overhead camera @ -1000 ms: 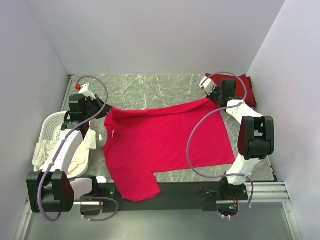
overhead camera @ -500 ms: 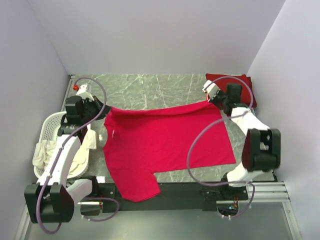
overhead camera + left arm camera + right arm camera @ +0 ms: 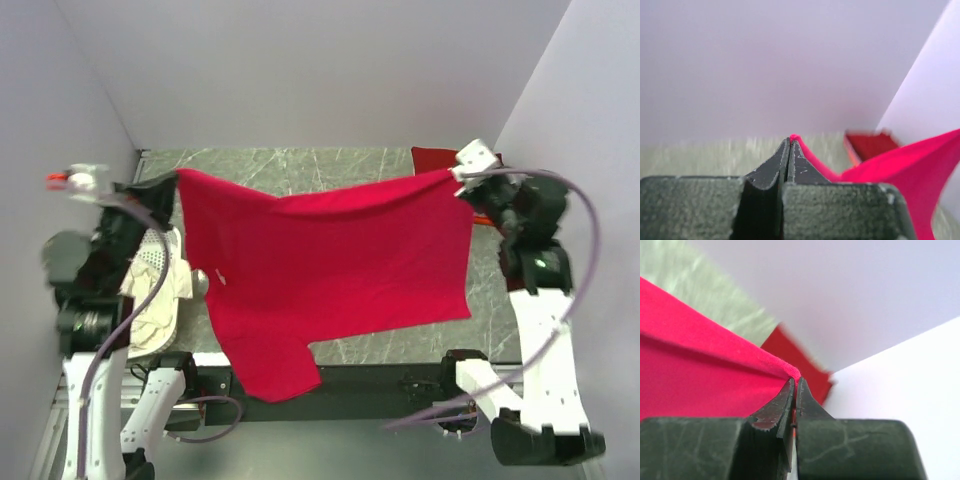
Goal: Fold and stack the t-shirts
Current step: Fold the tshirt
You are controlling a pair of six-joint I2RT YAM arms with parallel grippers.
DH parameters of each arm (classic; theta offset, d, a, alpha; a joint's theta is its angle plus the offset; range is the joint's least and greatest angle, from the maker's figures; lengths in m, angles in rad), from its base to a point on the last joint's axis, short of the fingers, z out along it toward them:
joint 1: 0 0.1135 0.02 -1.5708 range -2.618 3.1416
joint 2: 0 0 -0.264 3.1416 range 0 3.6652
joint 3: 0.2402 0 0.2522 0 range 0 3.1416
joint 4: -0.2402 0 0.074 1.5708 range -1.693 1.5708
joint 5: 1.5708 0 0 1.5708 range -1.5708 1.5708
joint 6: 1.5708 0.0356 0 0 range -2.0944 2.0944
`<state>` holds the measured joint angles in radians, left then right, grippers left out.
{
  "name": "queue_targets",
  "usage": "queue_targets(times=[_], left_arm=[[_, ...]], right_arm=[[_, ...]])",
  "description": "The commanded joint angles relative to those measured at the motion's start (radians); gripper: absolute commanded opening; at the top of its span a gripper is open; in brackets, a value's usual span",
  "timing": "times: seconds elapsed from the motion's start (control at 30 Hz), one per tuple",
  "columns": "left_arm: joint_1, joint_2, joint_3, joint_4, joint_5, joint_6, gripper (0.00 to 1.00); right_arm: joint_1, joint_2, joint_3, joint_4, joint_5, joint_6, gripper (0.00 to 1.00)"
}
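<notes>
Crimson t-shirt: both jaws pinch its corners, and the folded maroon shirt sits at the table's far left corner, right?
No. The top external view shows the folded maroon shirt at the far right corner. The left gripper and right gripper do pinch corners of the crimson t-shirt.

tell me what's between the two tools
The red shirt, stretched from the left tool to the right tool, seen in the top view.

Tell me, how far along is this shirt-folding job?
Early. One dark red shirt lies, apparently folded, at the far right corner. The left gripper and right gripper are each shut on a far corner of the crimson shirt, holding it spread, unfolded. Cream cloth waits in the basket.
</notes>
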<state>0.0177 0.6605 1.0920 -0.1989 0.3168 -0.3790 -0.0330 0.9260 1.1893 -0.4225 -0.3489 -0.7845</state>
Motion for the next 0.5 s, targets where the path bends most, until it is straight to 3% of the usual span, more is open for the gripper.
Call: queue_targets(times=[0.0, 0.2, 0.47], left_arm=[[-0.002, -0.055, 0.159, 0.107, -0.019, 0.009, 0.0], [-0.007, -0.029, 0.469, 0.067, -0.012, -0.017, 0.0], [-0.094, 0.056, 0.768, 0.015, -0.079, 0.038, 0.0]], right_arm=[[-0.008, -0.093, 0.225, -0.165, 0.001, 0.09, 0.0], [-0.008, -0.139, 0.62, -0.311, 0.034, 0.158, 0.0], [-0.008, -0.127, 0.822, -0.352, 0.119, 0.179, 0.0]])
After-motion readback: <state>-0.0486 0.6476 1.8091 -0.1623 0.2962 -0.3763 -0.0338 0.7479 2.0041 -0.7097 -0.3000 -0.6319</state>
